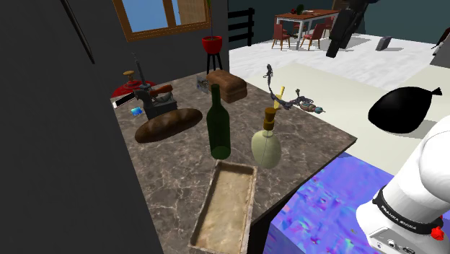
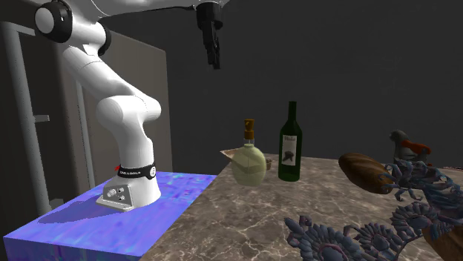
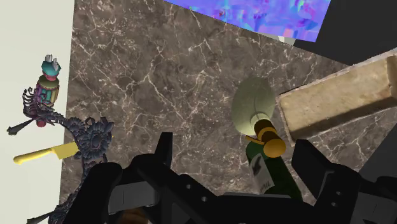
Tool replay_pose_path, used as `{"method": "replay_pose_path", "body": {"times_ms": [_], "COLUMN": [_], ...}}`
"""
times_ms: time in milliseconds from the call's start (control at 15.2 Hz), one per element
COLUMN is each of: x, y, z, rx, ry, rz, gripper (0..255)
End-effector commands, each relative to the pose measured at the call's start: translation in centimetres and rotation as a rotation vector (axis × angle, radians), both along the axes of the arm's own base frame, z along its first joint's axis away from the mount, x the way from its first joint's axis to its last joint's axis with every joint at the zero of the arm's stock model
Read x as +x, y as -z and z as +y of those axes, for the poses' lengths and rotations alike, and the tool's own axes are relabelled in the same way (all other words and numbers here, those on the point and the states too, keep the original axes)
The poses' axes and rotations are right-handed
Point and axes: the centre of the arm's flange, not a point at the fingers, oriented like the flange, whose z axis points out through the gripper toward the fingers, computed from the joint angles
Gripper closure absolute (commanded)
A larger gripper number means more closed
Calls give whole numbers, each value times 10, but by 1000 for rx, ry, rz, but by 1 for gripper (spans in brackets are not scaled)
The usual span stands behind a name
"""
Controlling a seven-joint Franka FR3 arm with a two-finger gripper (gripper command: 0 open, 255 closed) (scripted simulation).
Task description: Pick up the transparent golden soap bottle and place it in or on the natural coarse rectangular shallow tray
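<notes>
Hanging high over the brown marble counter, the black gripper points downward with its two fingers spread apart and nothing clasped between them; in the second exterior view it sits well above the dark green wine bottle and off to that view's left of it. The soap bottle, a round-bellied flask of pale yellow-green see-through material with a golden stopper, stands upright on the counter just beside the wine bottle, on the shoulder view's right of it and a touch nearer the camera; whether the two touch cannot be told. Seen from the wrist view, the soap bottle lies far below the gripper, its stopper overlapping the wine bottle's lower body. The tray, a shallow rectangle of coarse beige material, lies flat on the counter near the wine bottle's base, on the camera side of it in the shoulder view, and holds nothing. A long brown loaf rests on the shoulder view's left of the wine bottle, close by, and a dark ornate tangle of curled shapes lies beyond the wine bottle toward the counter's far edge. The robot's blue-violet stand abuts the counter, well apart from the wine bottle
</notes>
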Motion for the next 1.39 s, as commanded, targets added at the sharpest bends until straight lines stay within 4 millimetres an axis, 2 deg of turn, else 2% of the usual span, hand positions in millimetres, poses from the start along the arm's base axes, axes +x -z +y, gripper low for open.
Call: {"method": "replay_pose_path", "body": {"times_ms": [0,594,1254,1320], "x": [0,11,38,40], "y": [0,106,219,224], "z": [0,46,101,104], "rx": [0,48,101,104], "ry": [0,56,118,120], "rz": [0,-100,-211,-217], "gripper": [0,0,0,0]}}
